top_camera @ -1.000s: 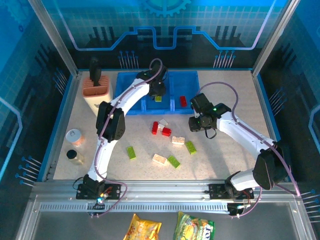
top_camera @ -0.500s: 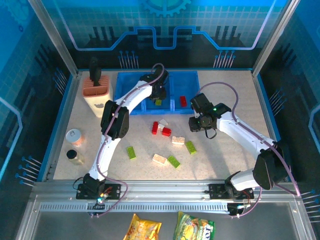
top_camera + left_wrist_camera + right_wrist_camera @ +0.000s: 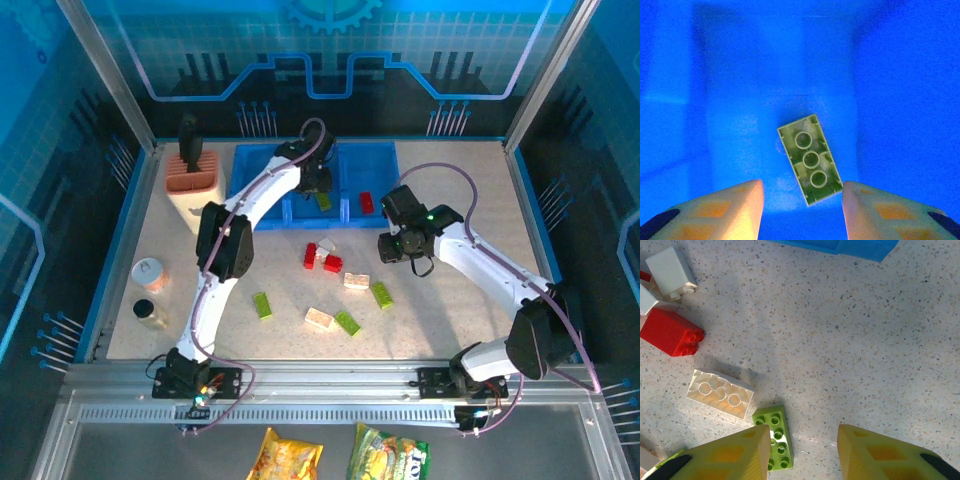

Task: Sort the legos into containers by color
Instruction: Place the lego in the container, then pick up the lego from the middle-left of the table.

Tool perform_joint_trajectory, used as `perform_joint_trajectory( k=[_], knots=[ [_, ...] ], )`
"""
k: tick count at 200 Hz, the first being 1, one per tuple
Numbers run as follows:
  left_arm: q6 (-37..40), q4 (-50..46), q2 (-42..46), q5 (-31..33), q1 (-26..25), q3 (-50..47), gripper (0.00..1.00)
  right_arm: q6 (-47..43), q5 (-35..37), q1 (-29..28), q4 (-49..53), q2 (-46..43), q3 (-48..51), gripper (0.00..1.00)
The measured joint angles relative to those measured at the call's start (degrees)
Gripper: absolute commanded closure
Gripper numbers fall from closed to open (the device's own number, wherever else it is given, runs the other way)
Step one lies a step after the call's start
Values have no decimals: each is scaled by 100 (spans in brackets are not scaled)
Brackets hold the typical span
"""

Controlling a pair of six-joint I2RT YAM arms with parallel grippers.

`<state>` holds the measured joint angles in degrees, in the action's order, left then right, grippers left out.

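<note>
looking down from the left wrist, we see the left gripper (image 3: 800,199) with its fingers about half open and holding nothing. a lime green lego (image 3: 810,160) lies hollow side up on the blue tray floor, just beyond the fingertips and touching neither. from above, we place this gripper (image 3: 320,186) over the middle compartment of the translucent blue tray (image 3: 258,158), with the lime green lego (image 3: 323,201) inside it. a boxed red lego (image 3: 367,202) lies in the right compartment. the right gripper (image 3: 802,440) hangs over the speckled table (image 3: 865,340), its fingers moderately apart with nothing between them. just beside one finger we note a studs-up green lego (image 3: 775,436). next to that is a cream lego (image 3: 720,393), hollow side up. a loose red lego (image 3: 671,333) and a white lego (image 3: 670,271) lie farther off. nearer the arm bases, a lone green lego (image 3: 262,305) lies apart from a front cream lego (image 3: 319,319) and a front green lego (image 3: 348,322), which lie side by side.
</note>
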<state>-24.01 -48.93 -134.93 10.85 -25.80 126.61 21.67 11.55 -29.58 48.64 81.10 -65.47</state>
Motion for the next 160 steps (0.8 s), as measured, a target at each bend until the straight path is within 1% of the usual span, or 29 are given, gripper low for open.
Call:
perform_joint_trajectory(
  k=[21, 42, 103, 160],
  knots=[
    [0, 7, 503, 0, -31, -350, 54, 2, -2, 0, -2, 0, 0, 58],
    [-4, 33, 1154, -15, -79, -994, 54, 7, -2, 0, -7, 0, 0, 59],
    [-208, 229, 2981, -17, -127, -3294, 54, 22, -24, -11, -28, 2, 0, 59],
    [-627, 284, 4546, -81, -127, -5414, 54, 22, -50, -76, -68, 66, 2, 59]
  ],
)
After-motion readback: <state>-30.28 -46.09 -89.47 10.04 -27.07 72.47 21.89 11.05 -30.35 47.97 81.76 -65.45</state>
